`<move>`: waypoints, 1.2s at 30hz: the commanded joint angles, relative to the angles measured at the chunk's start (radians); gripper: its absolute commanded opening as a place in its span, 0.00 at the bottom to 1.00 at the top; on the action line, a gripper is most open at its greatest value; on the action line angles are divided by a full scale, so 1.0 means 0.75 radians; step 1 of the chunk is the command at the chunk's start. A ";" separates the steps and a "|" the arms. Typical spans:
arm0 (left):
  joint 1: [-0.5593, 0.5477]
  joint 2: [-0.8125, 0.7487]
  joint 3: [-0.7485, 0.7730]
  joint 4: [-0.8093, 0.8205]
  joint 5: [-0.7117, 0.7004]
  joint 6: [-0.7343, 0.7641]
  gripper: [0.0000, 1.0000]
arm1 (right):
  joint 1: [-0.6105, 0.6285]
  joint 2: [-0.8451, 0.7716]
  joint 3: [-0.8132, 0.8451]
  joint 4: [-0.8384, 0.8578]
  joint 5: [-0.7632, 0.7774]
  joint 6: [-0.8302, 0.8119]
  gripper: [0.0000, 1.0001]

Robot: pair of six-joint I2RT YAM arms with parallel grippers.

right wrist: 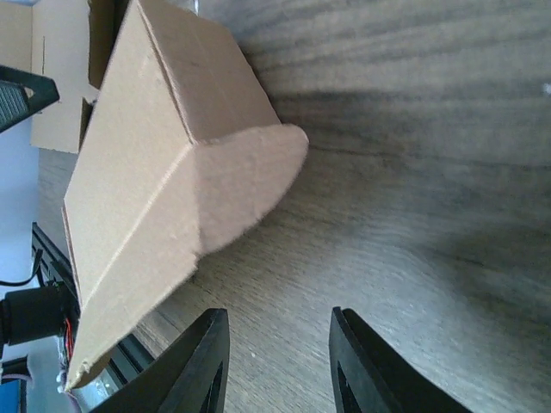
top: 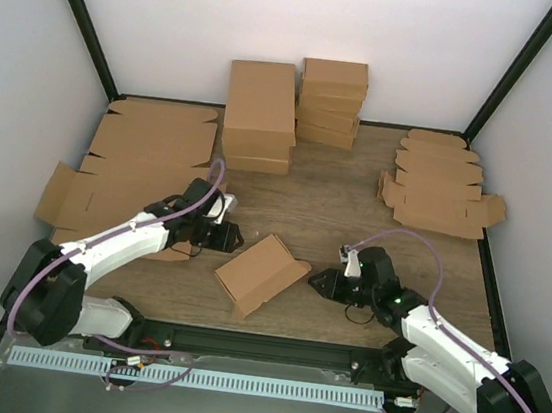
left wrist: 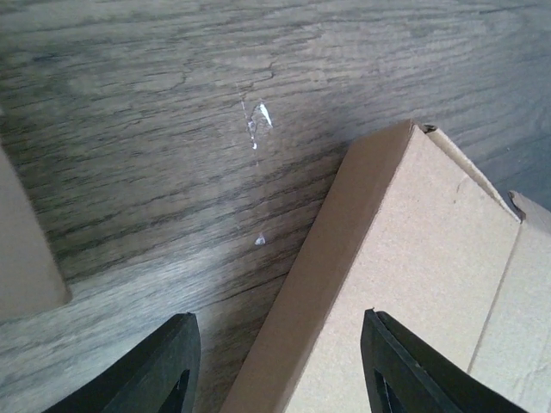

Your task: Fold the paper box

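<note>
Plain white walls [top: 279, 16] close in a wood-grain table [top: 337, 204] on three sides. Black posts [top: 83, 14] slant up from its back corners. A pale slotted rail [top: 264, 386] runs along the near edge. The light is soft and even.

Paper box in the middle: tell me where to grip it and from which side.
Take the rounded end flap of the paper box from the right. It juts out thin and free, likely fits the jaws, and faces the open right gripper.
</note>
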 commanded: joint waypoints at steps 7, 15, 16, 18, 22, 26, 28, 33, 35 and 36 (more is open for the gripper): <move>0.004 0.179 -0.065 0.251 0.217 0.008 0.46 | -0.003 -0.014 -0.126 0.193 -0.100 0.094 0.35; 0.003 0.264 -0.106 0.438 0.389 -0.083 0.34 | -0.001 -0.070 -0.192 0.199 -0.108 0.116 0.34; 0.002 0.265 -0.115 0.465 0.407 -0.113 0.33 | -0.001 -0.079 -0.207 0.208 -0.111 0.124 0.34; -0.004 0.267 -0.147 0.540 0.448 -0.173 0.32 | -0.001 -0.096 -0.238 0.234 -0.121 0.144 0.34; -0.013 0.285 -0.195 0.638 0.467 -0.252 0.30 | -0.001 -0.118 -0.278 0.271 -0.123 0.173 0.34; -0.016 0.300 -0.208 0.649 0.458 -0.265 0.29 | -0.001 -0.124 -0.265 0.265 -0.110 0.162 0.34; -0.016 0.300 -0.219 0.675 0.469 -0.289 0.29 | -0.001 -0.117 -0.247 0.257 -0.097 0.149 0.34; -0.040 0.275 -0.249 0.742 0.430 -0.419 0.29 | -0.002 -0.054 -0.202 0.261 -0.068 0.136 0.34; -0.049 0.239 -0.275 0.779 0.394 -0.482 0.29 | -0.001 -0.032 -0.200 0.275 -0.066 0.139 0.34; -0.051 0.219 -0.285 0.791 0.376 -0.501 0.29 | -0.001 -0.023 -0.200 0.283 -0.067 0.142 0.34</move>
